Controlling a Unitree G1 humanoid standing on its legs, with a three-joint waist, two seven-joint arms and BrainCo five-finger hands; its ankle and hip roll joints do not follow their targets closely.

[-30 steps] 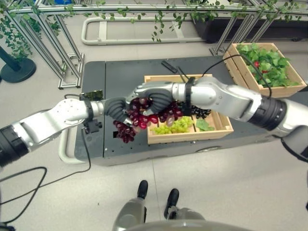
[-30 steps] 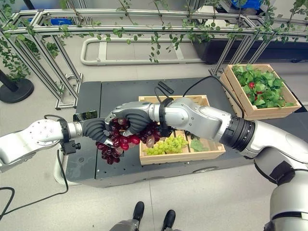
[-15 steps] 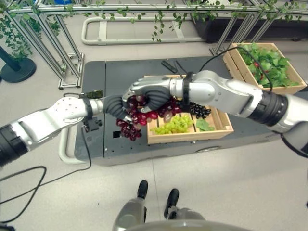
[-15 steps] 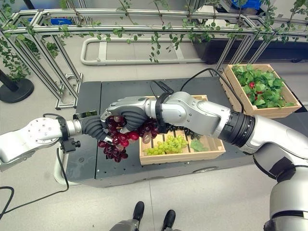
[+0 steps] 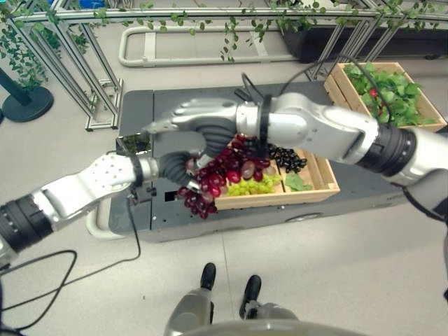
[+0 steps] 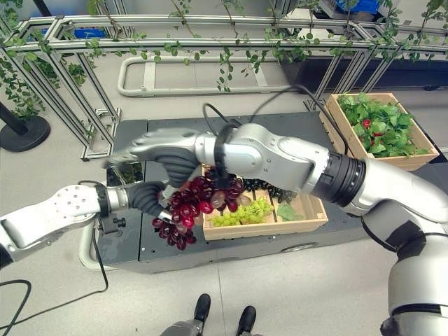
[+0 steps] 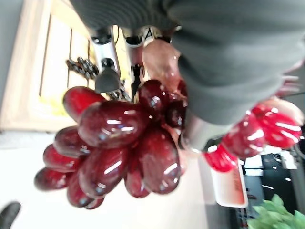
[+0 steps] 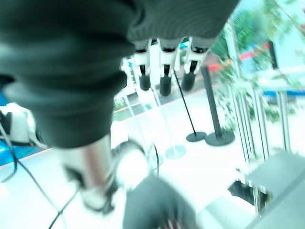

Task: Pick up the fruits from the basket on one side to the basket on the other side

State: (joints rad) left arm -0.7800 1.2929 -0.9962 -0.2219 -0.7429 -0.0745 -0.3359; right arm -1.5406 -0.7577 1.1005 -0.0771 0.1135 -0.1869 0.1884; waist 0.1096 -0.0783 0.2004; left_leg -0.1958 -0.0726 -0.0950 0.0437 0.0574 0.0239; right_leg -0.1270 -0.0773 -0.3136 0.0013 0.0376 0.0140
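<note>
1. A bunch of red grapes (image 5: 210, 178) hangs just left of centre in the left eye view, at the left end of the wooden crate (image 5: 318, 183), its lower grapes over the dark platform (image 5: 175, 105).
2. The left hand (image 5: 178, 168) comes in from the lower left with its fingers curled round the top of the bunch; its wrist view shows the grapes (image 7: 119, 148) dangling below the fingers.
3. The right hand (image 5: 185, 120) hovers above the bunch, fingers straight and spread, holding nothing.
4. Green grapes (image 5: 252, 186) and black grapes (image 5: 285, 159) lie in the crate, with a green leaf (image 5: 297, 182) beside them.
5. A second crate of leafy greens (image 5: 388, 91) sits at the upper right.
6. Metal railings with trailing vines (image 5: 63, 42) fill the upper left.
7. No writing is readable.
</note>
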